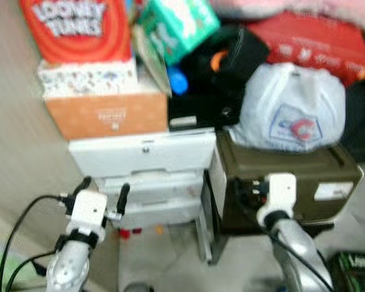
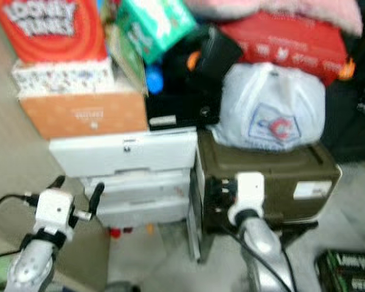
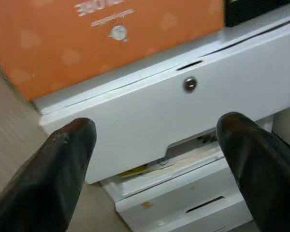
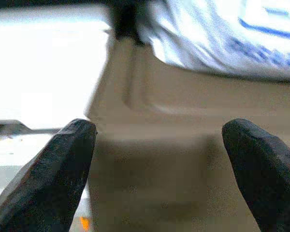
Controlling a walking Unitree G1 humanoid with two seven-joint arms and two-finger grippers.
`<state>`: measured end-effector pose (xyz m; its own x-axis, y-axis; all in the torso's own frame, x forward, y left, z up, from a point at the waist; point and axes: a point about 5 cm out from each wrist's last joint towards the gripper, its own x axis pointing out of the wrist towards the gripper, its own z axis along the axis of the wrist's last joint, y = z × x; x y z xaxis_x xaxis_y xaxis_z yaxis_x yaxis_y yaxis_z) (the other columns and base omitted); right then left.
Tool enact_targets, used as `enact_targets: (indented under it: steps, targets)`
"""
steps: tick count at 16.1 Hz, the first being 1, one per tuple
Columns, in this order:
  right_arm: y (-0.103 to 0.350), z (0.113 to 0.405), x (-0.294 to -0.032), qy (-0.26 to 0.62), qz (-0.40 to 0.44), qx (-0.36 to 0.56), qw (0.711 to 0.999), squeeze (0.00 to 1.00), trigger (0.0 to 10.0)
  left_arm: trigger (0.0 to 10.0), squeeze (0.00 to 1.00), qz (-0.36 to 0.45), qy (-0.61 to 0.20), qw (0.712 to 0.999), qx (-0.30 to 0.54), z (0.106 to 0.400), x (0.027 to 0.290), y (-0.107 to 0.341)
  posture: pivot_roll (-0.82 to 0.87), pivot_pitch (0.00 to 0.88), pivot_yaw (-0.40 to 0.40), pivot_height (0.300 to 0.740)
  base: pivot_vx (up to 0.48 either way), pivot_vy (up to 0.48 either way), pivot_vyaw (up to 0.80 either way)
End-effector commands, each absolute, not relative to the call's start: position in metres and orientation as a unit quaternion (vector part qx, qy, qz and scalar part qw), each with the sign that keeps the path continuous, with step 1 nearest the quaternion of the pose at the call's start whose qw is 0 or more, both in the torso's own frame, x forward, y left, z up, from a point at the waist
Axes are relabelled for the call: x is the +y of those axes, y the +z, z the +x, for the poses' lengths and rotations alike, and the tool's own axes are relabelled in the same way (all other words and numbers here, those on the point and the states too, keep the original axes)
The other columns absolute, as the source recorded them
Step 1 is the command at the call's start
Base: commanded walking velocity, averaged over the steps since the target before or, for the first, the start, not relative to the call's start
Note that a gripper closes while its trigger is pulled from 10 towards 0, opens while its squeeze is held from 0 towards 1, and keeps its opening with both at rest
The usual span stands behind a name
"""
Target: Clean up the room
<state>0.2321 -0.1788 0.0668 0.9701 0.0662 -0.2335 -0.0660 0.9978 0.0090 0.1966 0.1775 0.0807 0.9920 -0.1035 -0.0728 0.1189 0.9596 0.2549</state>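
We judge the cleanup barely begun: boxes and a white plastic bag (image 1: pixel 292 109) sit heaped on the white drawer unit (image 1: pixel 143 152) and the olive crate (image 1: pixel 286 176). Our left tool (image 1: pixel 102 190) hangs spread apart before the unit's ajar top drawer (image 3: pixel 183 111); our right tool (image 4: pixel 159 159), also spread and empty, faces the crate's front edge.

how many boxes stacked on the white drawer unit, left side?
3: orange box directly on the drawer unit, patterned white box on that, red Looney Tunes box on top. Others may be hidden behind.
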Motion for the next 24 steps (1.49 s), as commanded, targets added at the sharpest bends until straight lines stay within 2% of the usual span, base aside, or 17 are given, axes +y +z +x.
enact_targets:
  steps: [1,6,12,21,24]
  targets:
    - [0.0668,0.2325,-0.1823,0.028,-0.005,0.120,0.992,0.00,10.0,10.0,0.00,0.133,-0.055,0.989,0.038,0.1979,0.1774,0.0778,-0.04,0.000,-0.023,0.740,0.000,0.000,0.63]
    - [0.0650,0.2332,-0.1799,0.030,-0.008,0.123,0.992,0.00,10.0,10.0,0.00,0.140,-0.085,0.986,0.034,0.2005,0.1710,0.0788,-0.04,0.000,-0.028,0.740,0.000,0.000,0.80]
    - [0.0640,0.2324,-0.1783,0.036,-0.006,0.127,0.991,0.00,10.0,10.0,0.00,0.146,-0.086,0.985,0.024,0.2041,0.1705,0.0813,-0.04,0.000,-0.030,0.740,0.000,0.000,0.80]
    - [0.0596,0.2313,-0.1778,0.036,0.008,0.141,0.989,0.00,10.0,10.0,0.00,0.149,-0.097,0.984,0.029,0.2035,0.1705,0.0799,-0.04,0.000,-0.032,0.740,0.000,0.000,0.00]
    - [0.0589,0.2315,-0.1781,0.035,0.009,0.144,0.989,0.00,10.0,10.0,0.00,0.146,-0.102,0.984,0.032,0.2035,0.1689,0.0787,-0.04,0.000,-0.033,0.740,-0.255,0.000,0.00]
